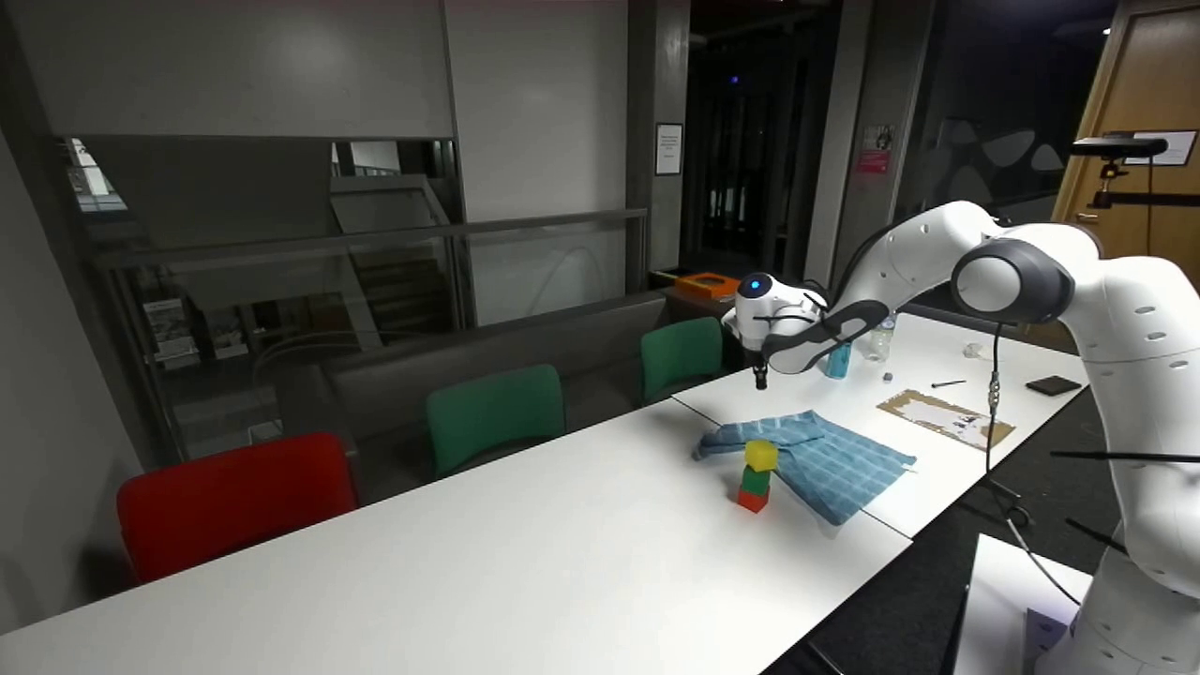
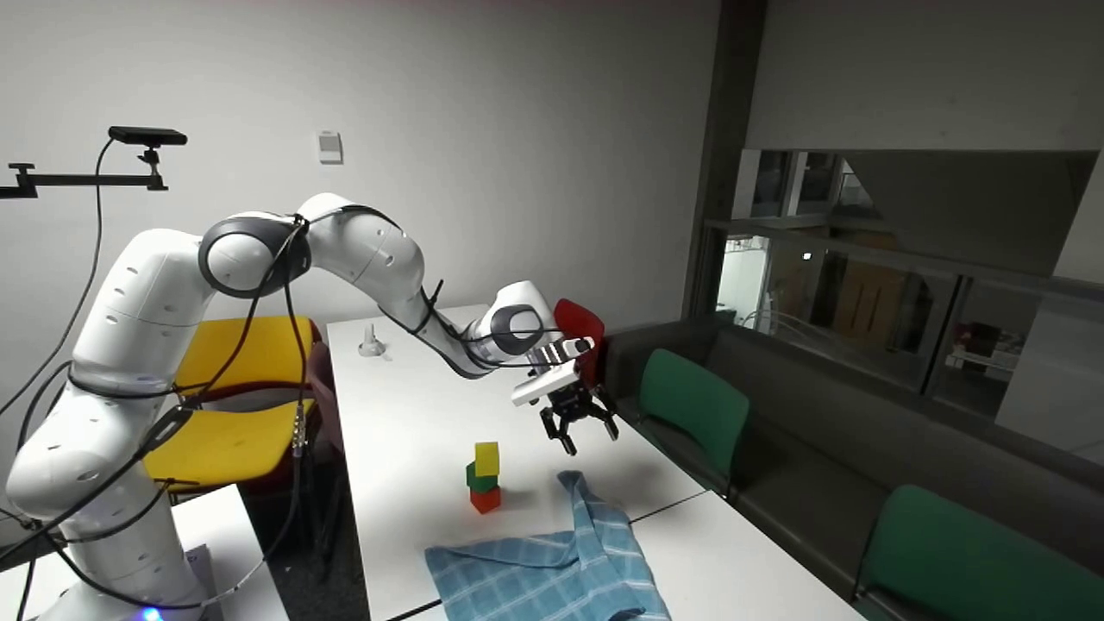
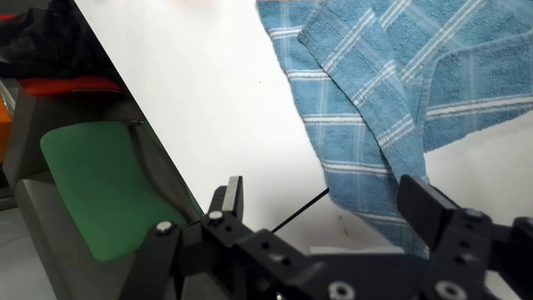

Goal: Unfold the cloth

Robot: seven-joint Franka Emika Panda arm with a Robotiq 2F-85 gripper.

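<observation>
Gripper (image 3: 322, 195) spread wide, angled downward, arm (image 2: 371, 252) outstretched

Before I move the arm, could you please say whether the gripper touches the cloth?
Apart: in both exterior views, white tabletop shows between the gripper and the cloth.

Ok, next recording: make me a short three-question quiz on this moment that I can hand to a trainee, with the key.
1. Are the jaws of the gripper open or shut, and do they hold the cloth?
2. True or false: the cloth is fully spread out, with no layer folded over.
3. Which colour block tops the stack beside the cloth: (a) red, (b) green, (c) yellow?

Key:
1. Open; they hold nothing, and the cloth lies on the white tabletop.
2. False: the wrist view shows one part folded over another.
3. (c), the yellow block.
</observation>
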